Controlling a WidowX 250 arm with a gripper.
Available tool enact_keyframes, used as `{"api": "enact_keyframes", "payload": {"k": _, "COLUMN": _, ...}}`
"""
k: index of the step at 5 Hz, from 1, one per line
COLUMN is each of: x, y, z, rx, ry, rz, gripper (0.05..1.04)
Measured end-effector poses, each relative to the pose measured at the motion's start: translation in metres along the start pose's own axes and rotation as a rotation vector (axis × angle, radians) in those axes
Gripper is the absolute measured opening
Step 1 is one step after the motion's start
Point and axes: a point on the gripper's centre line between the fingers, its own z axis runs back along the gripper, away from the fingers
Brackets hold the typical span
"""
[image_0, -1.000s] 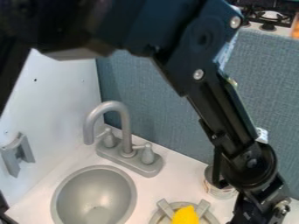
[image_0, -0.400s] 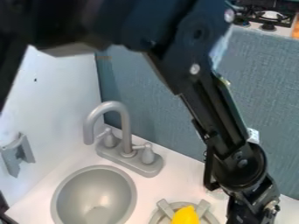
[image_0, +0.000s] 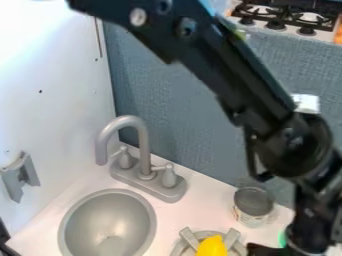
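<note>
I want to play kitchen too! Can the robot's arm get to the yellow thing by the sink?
Probably yes. The low end of the arm looks close to the yellow thing, and I see nothing standing between them. The can looks off to the side.

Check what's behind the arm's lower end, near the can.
A small bright green patch shows at the picture-left edge of the arm, with white counter beside it. The arm covers the rest, so I can't tell what the green thing is.
</note>
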Motion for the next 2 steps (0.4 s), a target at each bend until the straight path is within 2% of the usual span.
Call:
{"api": "enact_keyframes", "payload": {"k": 1, "x": 0.020, "y": -0.025, "z": 0.017, "rx": -0.021, "ry": -0.032, "rz": -0.047, "gripper": 0.631}}
{"api": "enact_keyframes", "payload": {"k": 2, "x": 0.038, "y": -0.043, "z": 0.006, "rx": -0.054, "ry": -0.010, "rz": -0.090, "gripper": 0.631}}
